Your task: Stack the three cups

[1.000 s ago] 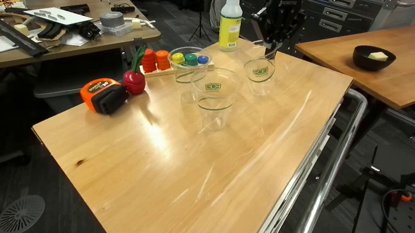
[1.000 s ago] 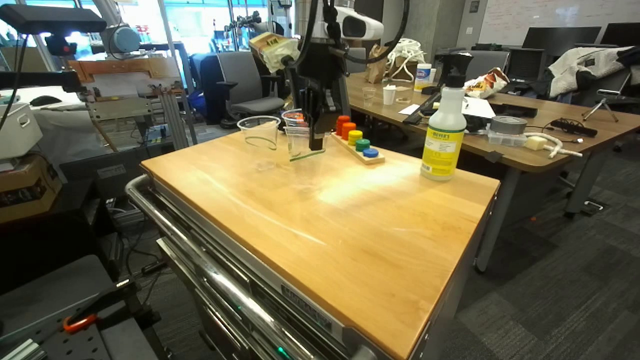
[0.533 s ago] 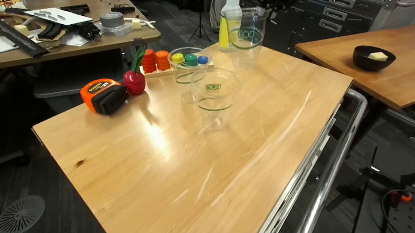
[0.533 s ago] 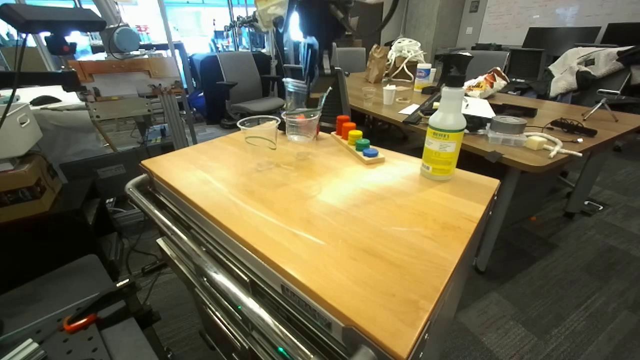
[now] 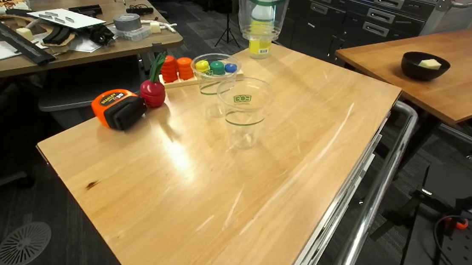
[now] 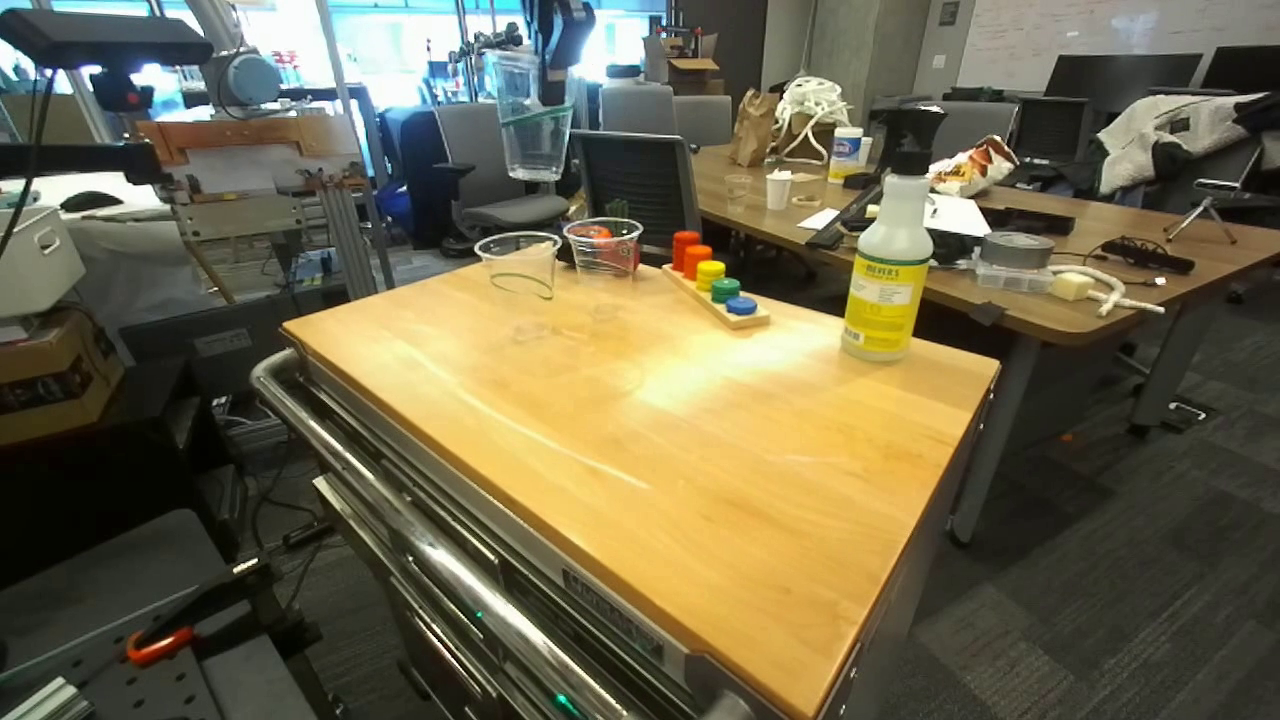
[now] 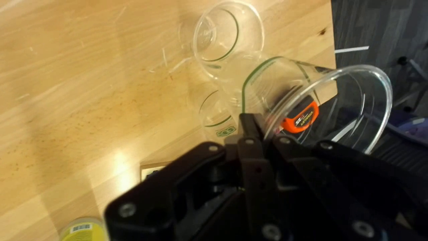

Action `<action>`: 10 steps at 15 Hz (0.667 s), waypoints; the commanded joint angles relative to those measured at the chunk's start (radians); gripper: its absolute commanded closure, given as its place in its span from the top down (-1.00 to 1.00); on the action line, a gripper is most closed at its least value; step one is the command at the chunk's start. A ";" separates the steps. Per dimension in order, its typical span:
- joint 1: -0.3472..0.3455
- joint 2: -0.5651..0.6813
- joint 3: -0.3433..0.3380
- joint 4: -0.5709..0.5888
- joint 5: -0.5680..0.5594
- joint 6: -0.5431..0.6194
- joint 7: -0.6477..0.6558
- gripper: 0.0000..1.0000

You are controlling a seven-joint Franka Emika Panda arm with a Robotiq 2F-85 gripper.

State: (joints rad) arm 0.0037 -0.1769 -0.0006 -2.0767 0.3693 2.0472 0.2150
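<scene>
We have our gripper (image 7: pixel 259 130) pinched narrow on the wall of a cup (image 7: pixel 294 78), near the rim. We see that cup held in the air, mouth up, apart from the table (image 6: pixel 650 430); in an exterior view the bottle (image 5: pixel 259 49) shows through it. On the table, upright and just beside each other, stand the front cup (image 5: pixel 244 112) and the back cup (image 5: pixel 212 85), which in an exterior view we see behind and to the left. Near the back cup lies a wooden strip (image 6: pixel 746 321) bearing discs (image 6: pixel 726 290) in red, orange, yellow, green and blue. Also near it we see the radish (image 5: pixel 152 94), and just beside that the orange and black tape (image 5: pixel 118 109); whether these two touch, we cannot tell. The bottle stands well apart from the front cup, near a corner of the table. Along one side of the table we see a metal rail (image 5: pixel 376 217), and farther off a second table (image 5: pixel 471 78) carries a dark bowl (image 5: pixel 422 73) with a pale yellow piece (image 5: pixel 430 63) in it.
</scene>
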 commanded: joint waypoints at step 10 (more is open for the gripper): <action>0.044 0.074 0.038 -0.100 -0.003 0.154 -0.140 -0.98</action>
State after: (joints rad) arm 0.0424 -0.1199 0.0327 -2.1613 0.3674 2.1438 0.1039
